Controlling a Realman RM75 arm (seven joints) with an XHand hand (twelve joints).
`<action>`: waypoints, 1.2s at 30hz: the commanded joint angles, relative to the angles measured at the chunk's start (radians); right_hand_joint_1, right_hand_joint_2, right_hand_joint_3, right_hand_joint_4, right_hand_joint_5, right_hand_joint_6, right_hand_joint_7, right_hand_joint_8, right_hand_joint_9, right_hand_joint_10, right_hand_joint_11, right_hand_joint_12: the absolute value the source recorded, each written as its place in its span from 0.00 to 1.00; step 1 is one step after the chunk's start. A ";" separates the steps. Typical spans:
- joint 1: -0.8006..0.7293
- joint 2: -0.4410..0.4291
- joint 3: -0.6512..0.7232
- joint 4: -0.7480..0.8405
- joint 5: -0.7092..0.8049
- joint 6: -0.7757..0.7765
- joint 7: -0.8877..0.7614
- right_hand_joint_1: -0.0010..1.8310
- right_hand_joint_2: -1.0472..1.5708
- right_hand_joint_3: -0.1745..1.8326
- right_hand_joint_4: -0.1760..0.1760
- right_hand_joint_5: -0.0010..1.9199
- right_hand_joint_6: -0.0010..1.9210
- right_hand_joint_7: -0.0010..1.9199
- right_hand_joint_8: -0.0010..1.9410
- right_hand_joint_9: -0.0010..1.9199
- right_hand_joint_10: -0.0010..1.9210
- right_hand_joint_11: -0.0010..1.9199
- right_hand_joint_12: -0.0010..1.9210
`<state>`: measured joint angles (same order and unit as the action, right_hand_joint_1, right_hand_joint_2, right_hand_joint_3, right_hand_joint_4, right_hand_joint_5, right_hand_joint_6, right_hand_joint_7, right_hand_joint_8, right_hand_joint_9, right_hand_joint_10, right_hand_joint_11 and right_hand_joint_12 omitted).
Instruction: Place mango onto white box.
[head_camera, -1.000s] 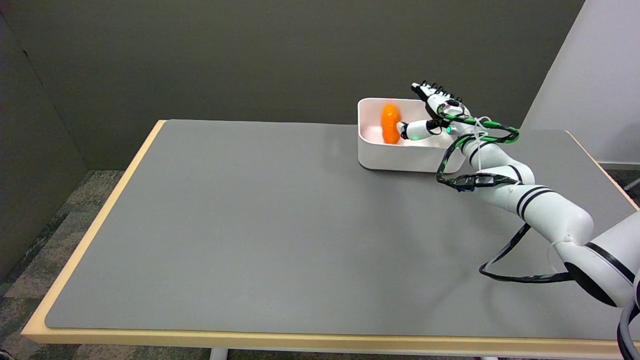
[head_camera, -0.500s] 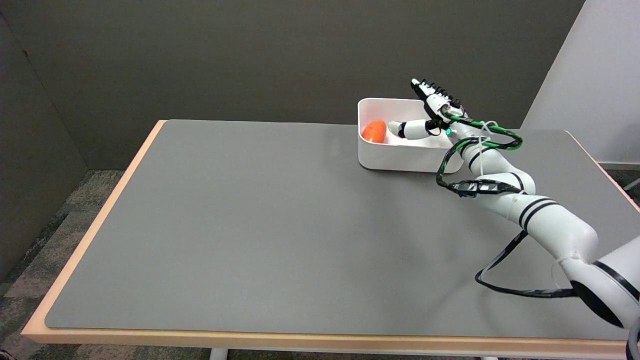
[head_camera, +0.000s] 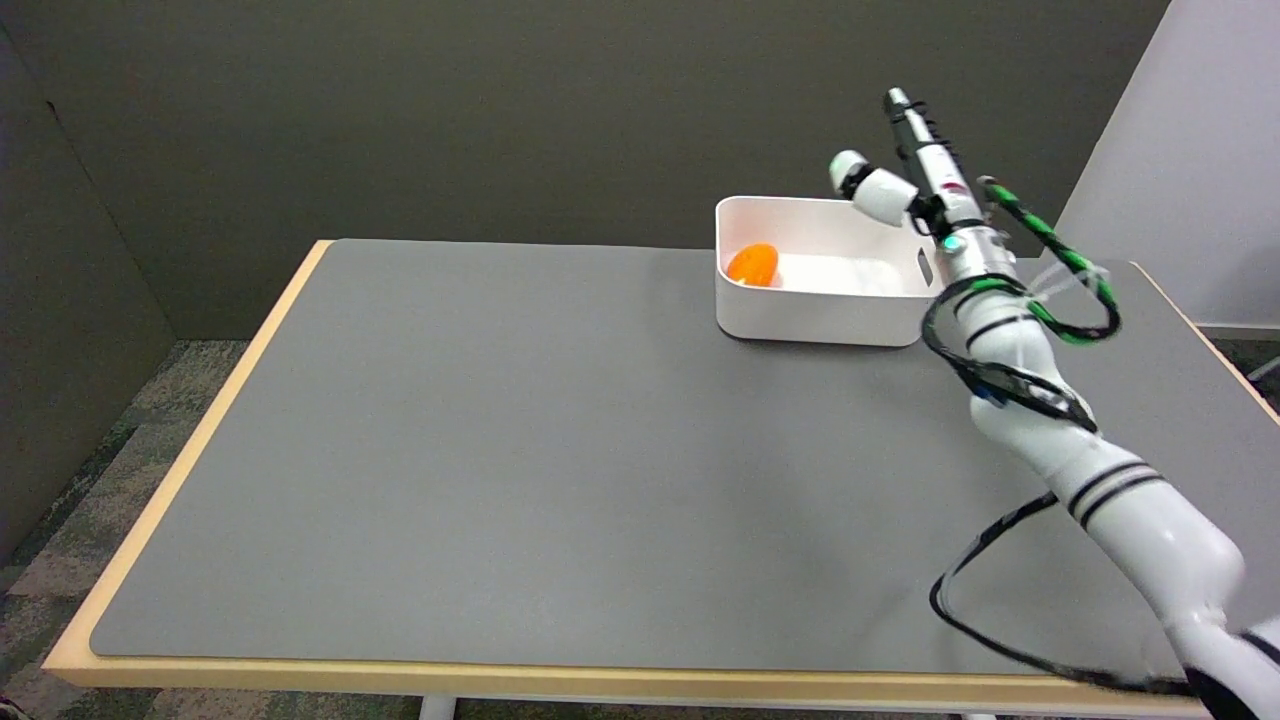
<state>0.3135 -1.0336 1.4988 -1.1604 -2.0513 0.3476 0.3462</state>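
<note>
The robot's right hand (head_camera: 915, 180) hangs in the air above the right end of the white box (head_camera: 815, 315), fingers straight and pointing up and away, the thumb (head_camera: 872, 185) splayed out to the left — an empty, wide-spread hand that touches nothing. A small green light glows at its wrist, and a green-and-black cable (head_camera: 1050, 290) loops loosely around the white forearm (head_camera: 1080, 470) below it, which rises from the picture's lower right corner.

The mango (head_camera: 753, 265), a bright orange fruit, lies inside the box at its left end, close against the left wall and well apart from the hand. Only its upper part shows over the near wall. The box is an open, rounded-cornered tub with a slot-like handle cut-out in its right wall, just beside the wrist; it stands on the far right part of the grey mat (head_camera: 560, 440) that covers the table (head_camera: 180, 480), whose pale wooden edge shows along the left and near sides.

No brand, label or readable writing shows on the box, the arm or the mat. Black bands ring the forearm's white casing, and a second black cable (head_camera: 985, 540) sags from the arm down to the mat near the table's front right.

Behind the table stands a dark partition (head_camera: 450, 120); a lighter wall panel (head_camera: 1190, 140) fills the upper right, and patterned carpet (head_camera: 90, 480) shows at the left. Nothing lies between the hand and the mango but the box's open interior.
</note>
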 joint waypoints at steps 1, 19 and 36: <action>-0.439 -0.110 0.279 -0.448 0.451 0.180 -0.091 0.17 0.65 0.59 0.69 0.03 0.09 0.03 0.09 0.02 0.22 0.00 0.32; -0.639 -0.186 0.215 -0.467 0.446 0.255 0.369 0.48 0.79 0.37 0.91 0.35 0.83 0.45 0.59 0.42 0.67 0.34 0.99; -0.636 -0.173 0.126 -0.472 0.410 0.311 0.378 0.48 0.77 0.40 1.00 0.37 0.81 0.46 0.64 0.42 0.72 0.32 1.00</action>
<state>-0.2701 -1.1951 1.6773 -1.6057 -1.6374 0.5959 0.6377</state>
